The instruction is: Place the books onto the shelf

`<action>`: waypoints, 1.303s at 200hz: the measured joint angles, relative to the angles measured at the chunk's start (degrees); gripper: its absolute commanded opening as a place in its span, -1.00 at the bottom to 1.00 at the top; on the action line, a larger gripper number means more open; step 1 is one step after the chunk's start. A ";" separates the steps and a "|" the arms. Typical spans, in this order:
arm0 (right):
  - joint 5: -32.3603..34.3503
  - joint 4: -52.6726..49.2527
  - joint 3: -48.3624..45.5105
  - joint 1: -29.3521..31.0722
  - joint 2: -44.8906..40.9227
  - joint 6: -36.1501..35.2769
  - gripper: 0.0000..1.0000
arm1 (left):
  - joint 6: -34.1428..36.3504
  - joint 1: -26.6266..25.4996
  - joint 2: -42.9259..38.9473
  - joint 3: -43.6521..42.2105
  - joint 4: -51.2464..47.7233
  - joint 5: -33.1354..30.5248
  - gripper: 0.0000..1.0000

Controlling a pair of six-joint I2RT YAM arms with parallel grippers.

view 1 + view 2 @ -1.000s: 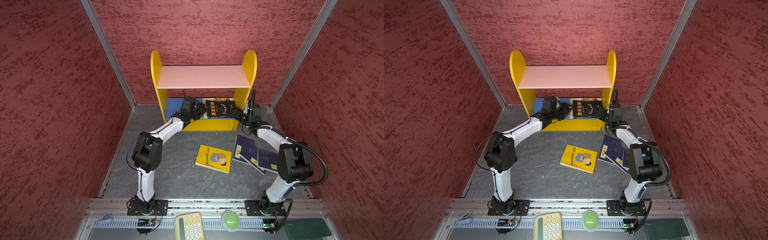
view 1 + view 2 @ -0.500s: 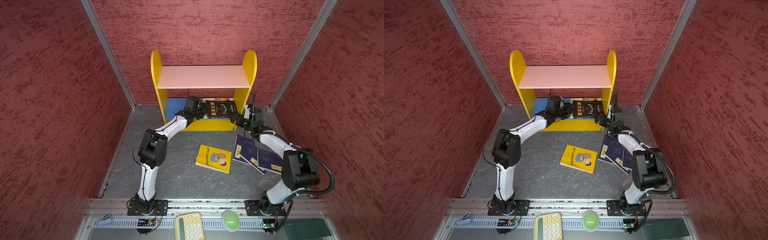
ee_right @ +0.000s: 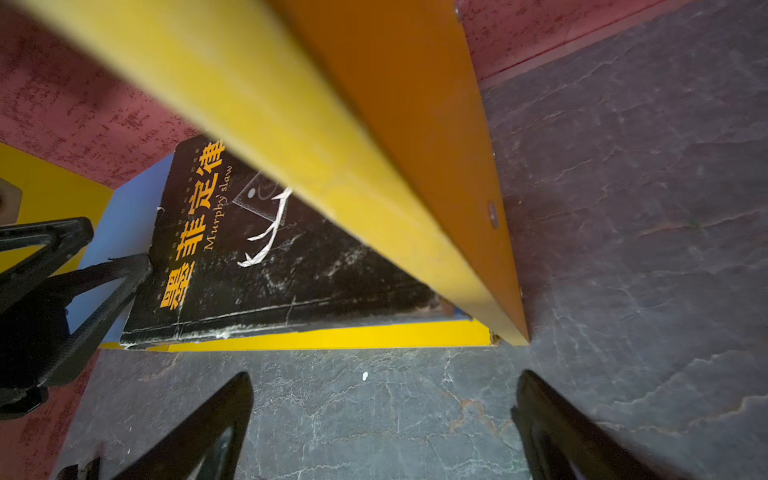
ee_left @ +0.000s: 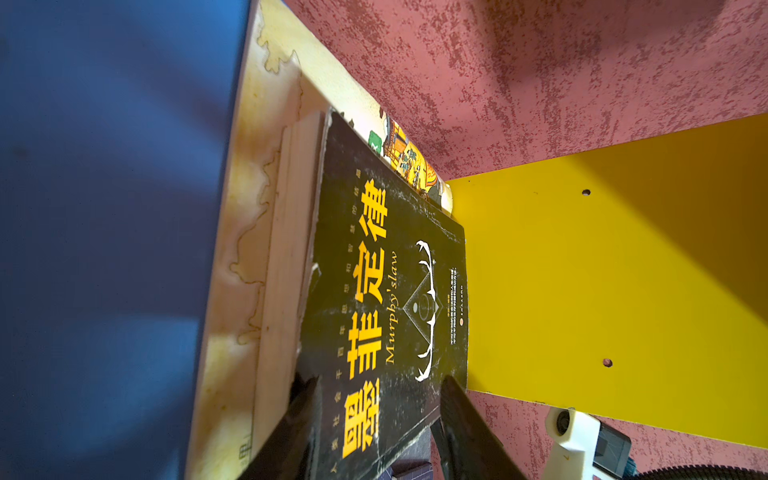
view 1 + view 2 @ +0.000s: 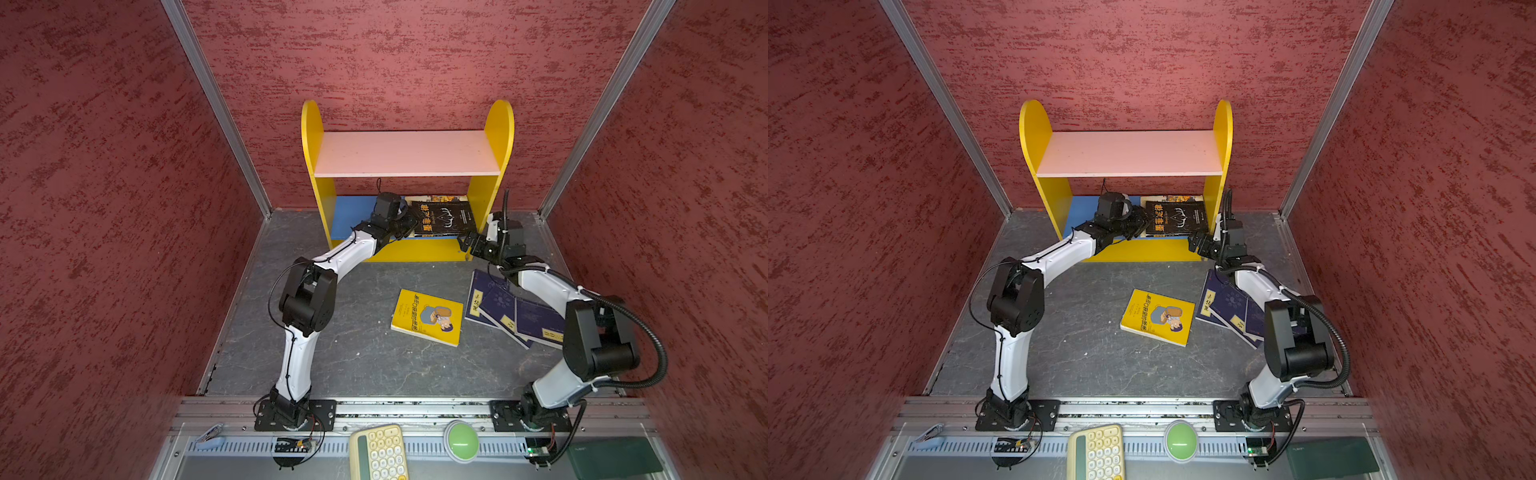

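I register the shelf at upper centre: yellow sides, pink top board, blue lower board. On the lower board, right half, the black book lies flat atop the cream book. The yellow book and three overlapping navy books lie flat below the shelf, centre-right.

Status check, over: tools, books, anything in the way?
Left tool part-open at black book, on shelf lower board. Right tool open, empty. Yellow book, navy books on floor. Nothing blocking.
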 measured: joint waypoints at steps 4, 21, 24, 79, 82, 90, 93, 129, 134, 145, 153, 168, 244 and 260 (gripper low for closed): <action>-0.04 0.04 0.00 0.00 0.02 0.09 0.98 | 0.00 0.00 0.00 0.00 0.00 0.00 -0.04; -0.07 0.66 0.00 0.00 0.31 0.55 0.98 | 0.00 0.02 0.00 -0.02 -0.11 -0.39 -0.04; -0.07 0.81 0.00 -0.02 0.42 0.55 0.98 | 0.00 0.02 0.00 -0.02 -0.09 -0.48 -0.04; 0.00 1.53 0.00 -0.04 1.68 0.79 0.98 | -0.42 0.07 -2.69 -3.69 0.50 -3.74 0.01; 0.00 1.53 0.00 -0.04 1.70 0.79 0.97 | -0.44 0.09 -2.82 -3.80 0.24 -3.89 0.01; 0.00 1.53 0.00 -0.04 1.73 0.81 0.97 | -0.42 0.17 -2.91 -3.93 -0.24 -4.26 0.01; 0.00 1.53 0.00 -0.04 1.75 0.81 0.97 | -0.42 0.22 -2.91 -3.93 -0.44 -4.35 0.01; 0.00 1.53 0.00 -0.04 1.75 1.22 0.97 | -0.42 0.46 -2.86 -3.98 -2.45 -4.72 0.01; 0.00 1.53 0.00 -0.04 1.75 1.22 0.98 | -0.42 0.44 -2.82 -3.87 -2.60 -4.70 0.01; 0.00 1.53 0.00 -0.04 1.75 1.29 0.98 | -0.42 0.42 -2.67 -3.48 -2.93 -4.50 0.01; 0.00 1.53 0.00 -0.04 1.75 1.36 0.98 | -0.39 0.35 -2.40 -2.91 -3.17 -4.33 0.01; 0.02 1.53 0.00 -0.04 1.77 1.46 0.98 | -0.39 0.31 -1.84 -1.57 -3.39 -3.85 0.01; 0.92 2.89 0.00 -0.11 4.22 3.06 0.97 | -0.42 0.22 0.76 0.61 -2.56 -1.92 0.01; 0.92 3.04 0.00 -0.15 4.66 3.39 0.98 | -0.42 0.28 0.96 0.66 -2.19 -1.70 0.00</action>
